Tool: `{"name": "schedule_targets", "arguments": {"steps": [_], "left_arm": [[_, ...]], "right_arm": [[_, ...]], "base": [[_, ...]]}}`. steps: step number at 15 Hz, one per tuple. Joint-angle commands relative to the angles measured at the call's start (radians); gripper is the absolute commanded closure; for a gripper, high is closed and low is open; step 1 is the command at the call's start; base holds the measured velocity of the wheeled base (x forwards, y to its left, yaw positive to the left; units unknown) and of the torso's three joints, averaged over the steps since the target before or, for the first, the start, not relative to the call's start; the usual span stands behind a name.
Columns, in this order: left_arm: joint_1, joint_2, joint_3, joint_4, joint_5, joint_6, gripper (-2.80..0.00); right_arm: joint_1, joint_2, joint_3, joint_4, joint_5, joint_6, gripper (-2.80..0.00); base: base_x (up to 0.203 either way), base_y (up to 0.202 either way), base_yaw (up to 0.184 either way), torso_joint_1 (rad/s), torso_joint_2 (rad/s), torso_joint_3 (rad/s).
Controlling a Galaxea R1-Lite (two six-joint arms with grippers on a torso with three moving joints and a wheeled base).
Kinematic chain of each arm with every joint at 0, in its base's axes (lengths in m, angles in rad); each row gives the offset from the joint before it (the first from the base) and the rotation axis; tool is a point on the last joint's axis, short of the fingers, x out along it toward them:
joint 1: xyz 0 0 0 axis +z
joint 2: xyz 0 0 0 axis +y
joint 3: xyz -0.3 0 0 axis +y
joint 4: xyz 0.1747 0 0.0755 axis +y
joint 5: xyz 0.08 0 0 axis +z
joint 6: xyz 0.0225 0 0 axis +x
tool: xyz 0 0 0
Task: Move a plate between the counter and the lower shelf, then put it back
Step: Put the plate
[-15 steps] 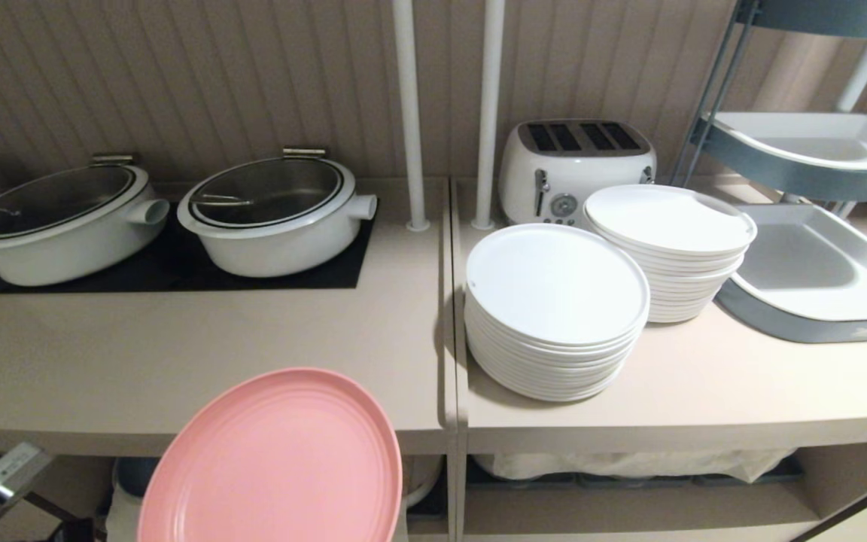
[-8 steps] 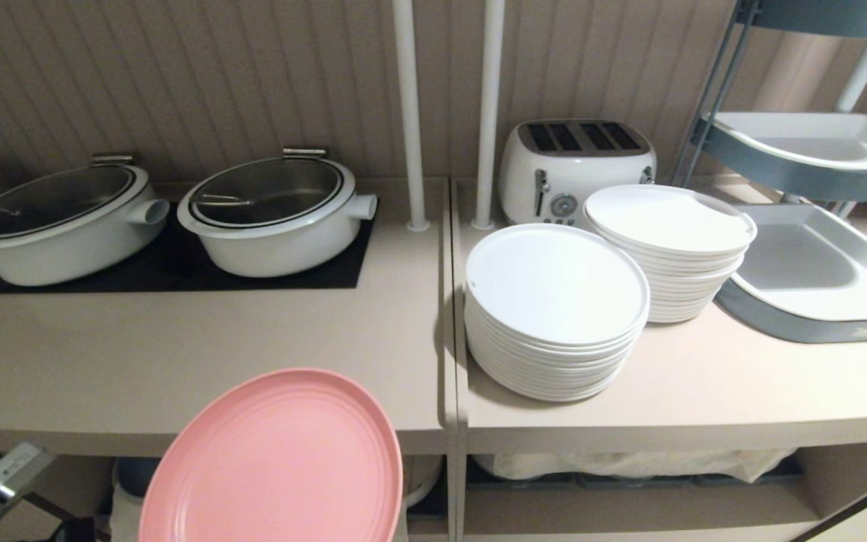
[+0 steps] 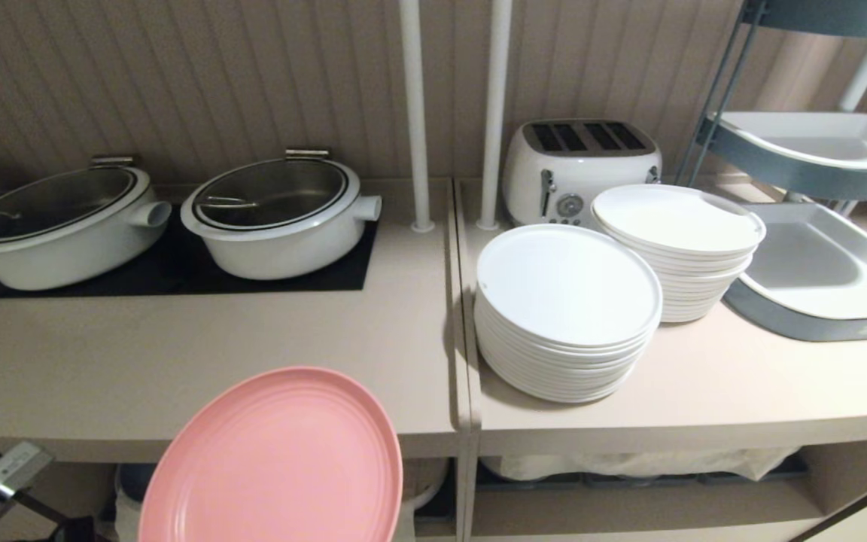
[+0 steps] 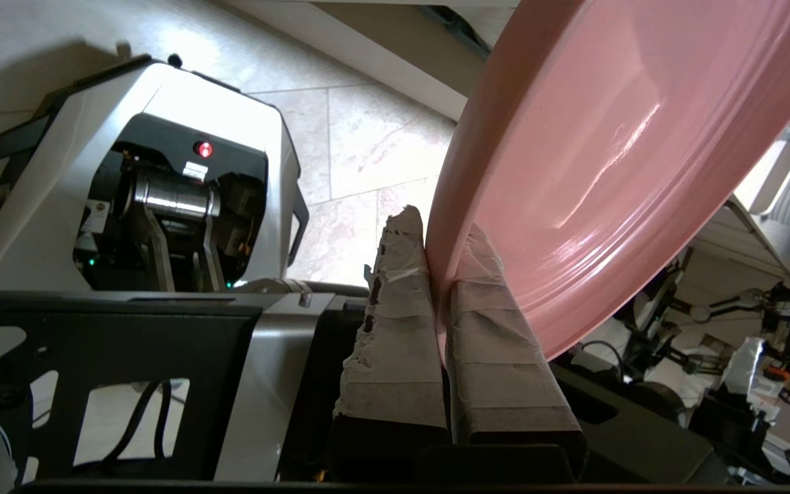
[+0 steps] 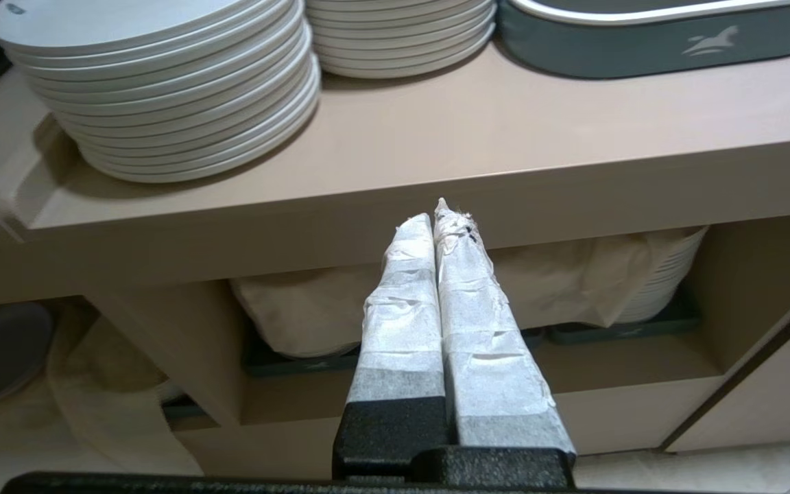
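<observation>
Left gripper [image 4: 438, 237] clamped on the rim of the pink plate [image 3: 275, 459], plate held tilted before the counter [image 3: 200, 354] edge, right gripper [image 5: 439, 216] closed and empty, two white plate stacks [image 3: 565, 309] beyond, toaster [image 3: 580, 169] behind.

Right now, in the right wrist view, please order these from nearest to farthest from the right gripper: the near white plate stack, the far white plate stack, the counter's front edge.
From the right gripper, shut and empty:
1. counter's front edge, just beyond the fingers.
2. near white plate stack, on the counter.
3. far white plate stack, behind it.
</observation>
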Motion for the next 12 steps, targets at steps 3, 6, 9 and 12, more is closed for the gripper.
{"name": "schedule_targets", "arguments": {"steps": [3, 6, 9, 12], "left_arm": [[0.0, 0.001, 0.001, 0.002, -0.002, -0.005, 0.0], [0.0, 0.001, 0.001, 0.001, -0.002, -0.005, 0.0], [0.0, 0.001, 0.001, 0.0, -0.002, -0.005, 0.0], [0.0, 0.001, -0.001, 0.002, -0.002, -0.005, 0.0]], "right_arm": [[0.001, 0.0, 0.0, -0.001, 0.0, 0.0, 0.0], [0.001, 0.0, 0.0, -0.001, 0.0, 0.0, 0.0], [0.001, 0.0, 0.0, -0.001, 0.0, 0.0, 0.0], [0.001, 0.0, 0.0, 0.0, 0.0, 0.0, 0.0]], "base": [[0.0, 0.196, -0.002, 0.003, 0.0, 0.002], [0.0, 0.198, -0.001, 0.001, 0.0, 0.001], [0.0, 0.194, -0.002, 0.003, 0.0, 0.004], [0.0, 0.197, -0.001, 0.001, 0.0, 0.005]]}}
